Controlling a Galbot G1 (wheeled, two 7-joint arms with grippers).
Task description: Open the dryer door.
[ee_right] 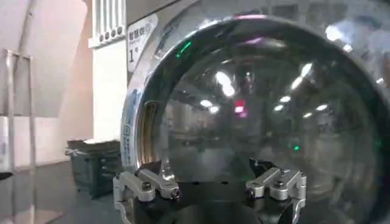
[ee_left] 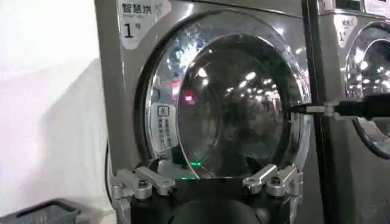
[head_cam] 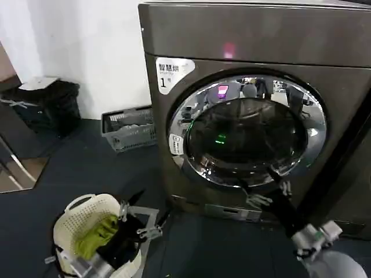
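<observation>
Two arms, one door: approach step, nothing gripped yet.
Head view, door: door point(head_cam: 246, 130) shut flush on front of dryer point(head_cam: 243, 40), chrome rim whole around dark glass, sticker "1" at upper left of it.
Head view, right tool: right tool point(head_cam: 269, 194) raised to lower rim of door, close to it or just touching, cannot tell which; fingers spread apart, holding nothing.
Head view, left tool: left tool point(head_cam: 136, 223) parked low beside white basket point(head_cam: 87, 217), fingers apart, holding nothing, well apart from door.
Left wrist view: left tool point(ee_left: 207, 182) wide, facing door point(ee_left: 225, 97) from a distance; thin dark arm crossing in at rim's far edge.
Right wrist view: right tool point(ee_right: 210, 185) wide, near glass of door point(ee_right: 262, 103); no handle or latch plainly seen.
Next move, as judged: find rim edge opposite hinge, hook or pinch it, pull outward along swing arc.
Surroundings: grey crate point(head_cam: 130, 127) on floor against wall, dark bin point(head_cam: 49, 107) farther left.
Obstacles: basket and left arm near foot of dryer, possibly within door's swing; slick chrome likely hard to hold.
</observation>
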